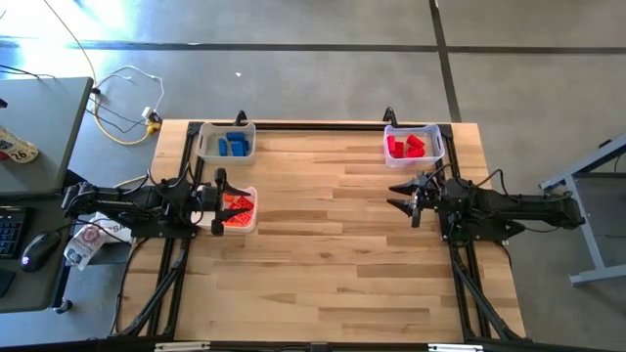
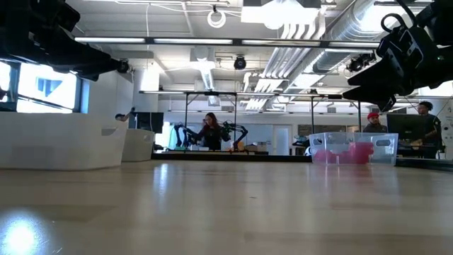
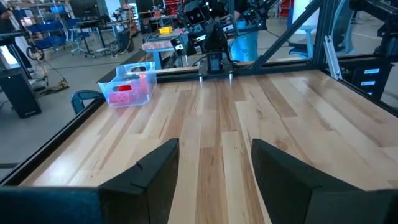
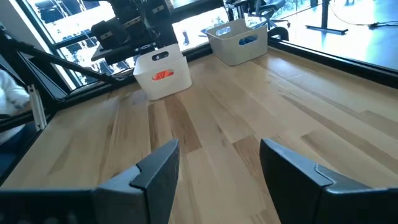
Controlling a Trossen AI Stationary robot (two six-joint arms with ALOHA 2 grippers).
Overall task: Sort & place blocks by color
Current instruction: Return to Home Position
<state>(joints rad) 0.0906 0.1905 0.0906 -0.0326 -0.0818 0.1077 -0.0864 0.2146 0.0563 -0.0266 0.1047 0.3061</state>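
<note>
The blocks lie sorted in three small bins. Blue blocks (image 1: 235, 146) fill the white bin at the far left. Orange blocks (image 1: 237, 207) sit in the white bin (image 4: 163, 74) on the left side. Red blocks (image 1: 404, 146) lie in the clear bin (image 3: 127, 91) at the far right. My left gripper (image 1: 219, 201) hovers open over the orange bin's left part. My right gripper (image 1: 407, 196) is open, above the table just on the near side of the red bin. Both hold nothing.
A wide stretch of bare wooden tabletop (image 1: 333, 254) lies between the arms and toward the near edge. A black frame rail (image 1: 313, 123) runs along the far edge. Off the table to the left stands a desk with a mouse (image 1: 37, 248). People show in the room behind.
</note>
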